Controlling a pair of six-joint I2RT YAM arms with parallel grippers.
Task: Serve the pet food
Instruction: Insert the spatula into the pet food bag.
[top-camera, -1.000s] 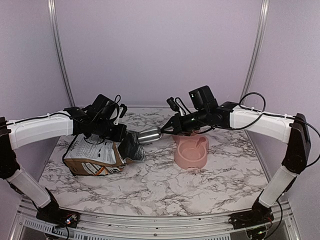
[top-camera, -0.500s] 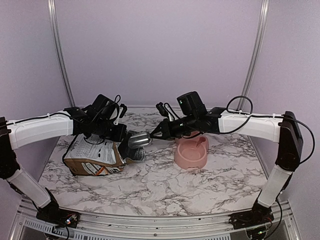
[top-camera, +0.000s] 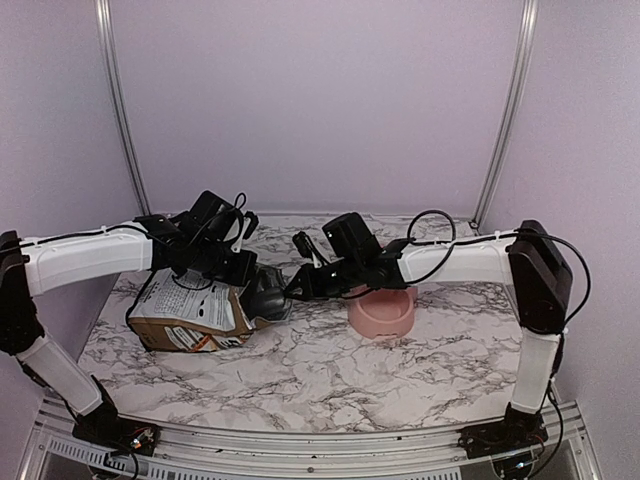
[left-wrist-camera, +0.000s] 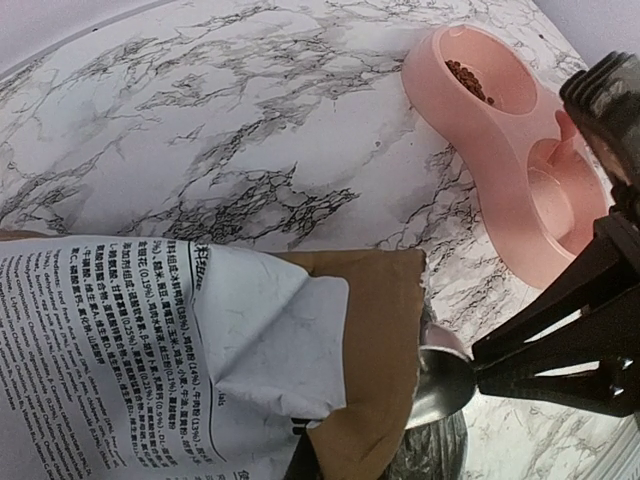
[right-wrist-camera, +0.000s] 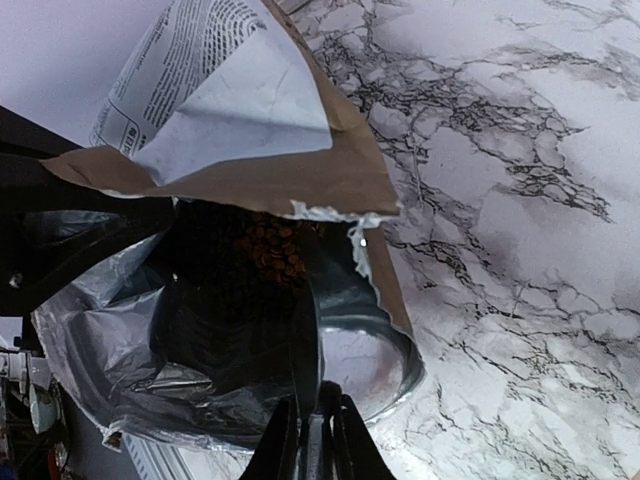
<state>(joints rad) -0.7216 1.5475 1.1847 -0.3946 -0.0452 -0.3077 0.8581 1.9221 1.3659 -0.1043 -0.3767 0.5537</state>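
Note:
The brown paper bag (top-camera: 185, 312) lies on its side at the left, mouth facing right. My left gripper (top-camera: 243, 266) is shut on its upper flap (left-wrist-camera: 370, 330), holding the mouth up. My right gripper (top-camera: 300, 283) is shut on the handle of a metal scoop (top-camera: 268, 291). The scoop bowl (right-wrist-camera: 375, 365) sits in the foil-lined mouth (right-wrist-camera: 120, 340), and its bowl (left-wrist-camera: 440, 385) looks bare. Pet food (right-wrist-camera: 268, 250) shows as brown pellets deeper inside the bag. A few pellets (left-wrist-camera: 468, 80) lie in one compartment of the pink double bowl (left-wrist-camera: 500, 170).
The pink bowl (top-camera: 385, 310) stands just right of the bag, under my right forearm. Marble tabletop (top-camera: 330, 370) stretches in front of both. Lilac walls with metal posts (top-camera: 118, 110) enclose the back and sides.
My right arm has swung left, carrying the scoop from beside the pink bowl into the bag's mouth. The left arm and the bag have stayed put.

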